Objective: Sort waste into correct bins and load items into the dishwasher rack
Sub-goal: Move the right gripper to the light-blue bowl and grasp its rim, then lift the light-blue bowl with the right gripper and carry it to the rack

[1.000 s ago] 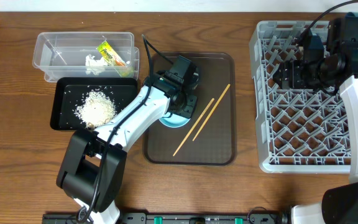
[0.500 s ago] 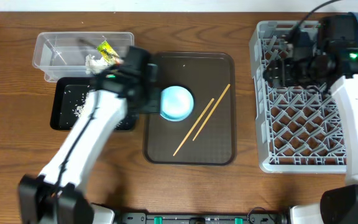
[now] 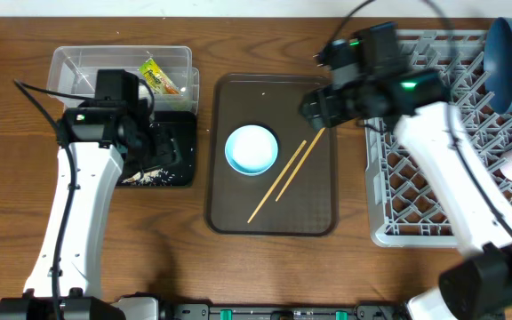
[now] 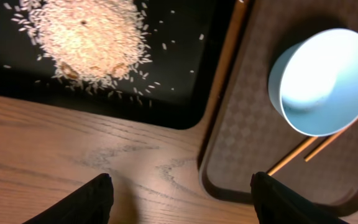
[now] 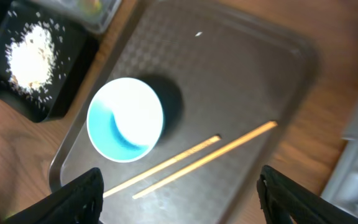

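left tool [image 4: 186, 194] off bowl [image 3: 252, 149], open, empty | right tool [image 5: 183, 194] swung rack [image 3: 382, 196]→chopsticks [image 3: 289, 171], open | bowl likely next

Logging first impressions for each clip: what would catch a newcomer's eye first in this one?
The light-blue bowl sits upright and empty on the brown serving tray at centre, two wooden chopsticks lying diagonally beside it. To its left, a white heap of rice stands out against the black tray. At far right, the dark-blue plate stands on edge in the grey rack.
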{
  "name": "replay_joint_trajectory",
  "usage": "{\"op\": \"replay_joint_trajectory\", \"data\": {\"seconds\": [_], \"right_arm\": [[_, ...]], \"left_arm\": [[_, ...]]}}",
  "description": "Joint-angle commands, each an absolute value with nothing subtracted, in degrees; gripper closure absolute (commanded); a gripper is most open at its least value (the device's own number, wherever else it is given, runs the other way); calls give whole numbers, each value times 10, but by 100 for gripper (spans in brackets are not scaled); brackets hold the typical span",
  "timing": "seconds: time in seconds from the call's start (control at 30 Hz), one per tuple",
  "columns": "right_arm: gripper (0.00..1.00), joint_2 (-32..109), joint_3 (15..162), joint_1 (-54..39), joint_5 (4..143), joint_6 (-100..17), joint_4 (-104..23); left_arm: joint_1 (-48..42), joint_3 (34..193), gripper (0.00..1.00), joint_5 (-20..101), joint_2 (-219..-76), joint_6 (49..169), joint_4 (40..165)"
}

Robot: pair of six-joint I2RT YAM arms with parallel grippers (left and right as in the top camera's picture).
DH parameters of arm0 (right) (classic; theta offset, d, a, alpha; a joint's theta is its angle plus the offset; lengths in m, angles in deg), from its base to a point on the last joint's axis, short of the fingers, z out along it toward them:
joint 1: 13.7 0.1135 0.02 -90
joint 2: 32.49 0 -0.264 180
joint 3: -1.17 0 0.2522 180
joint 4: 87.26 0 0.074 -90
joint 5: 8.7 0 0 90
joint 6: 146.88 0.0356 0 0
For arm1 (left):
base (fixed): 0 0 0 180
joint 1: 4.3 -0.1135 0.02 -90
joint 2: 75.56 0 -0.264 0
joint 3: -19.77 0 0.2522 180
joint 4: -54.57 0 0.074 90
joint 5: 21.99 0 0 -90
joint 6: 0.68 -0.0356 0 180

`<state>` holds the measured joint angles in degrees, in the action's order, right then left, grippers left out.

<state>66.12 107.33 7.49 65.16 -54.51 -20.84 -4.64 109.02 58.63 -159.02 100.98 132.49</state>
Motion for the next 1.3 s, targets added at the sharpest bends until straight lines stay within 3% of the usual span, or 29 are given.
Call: {"op": "replay_joint_trajectory", "data": {"seconds": [0.0,0.6,0.73,0.83,0.9,1.1,1.27], "right_arm": [[25,707,1070,109,683,-492,-216],[57,899,1070,183,725,-410,-268],[71,913,1070,183,725,-409,-277],[91,913,1071,182,725,-405,-292],[99,911,1073,182,725,-402,-301],[99,882,1096,165,730,-407,-300],[99,811,1105,140,812,-413,-300]], "left_arm": [[-57,1096,26,591,-1586,1010,1328],[-59,1096,26,591,-1586,1010,1328],[-59,1096,26,591,-1586,1010,1328],[-59,1096,26,591,-1586,1010,1328],[-59,1096,26,591,-1586,1010,1328],[-59,1096,26,591,-1586,1010,1328],[-59,1096,26,591,-1586,1010,1328]]}}
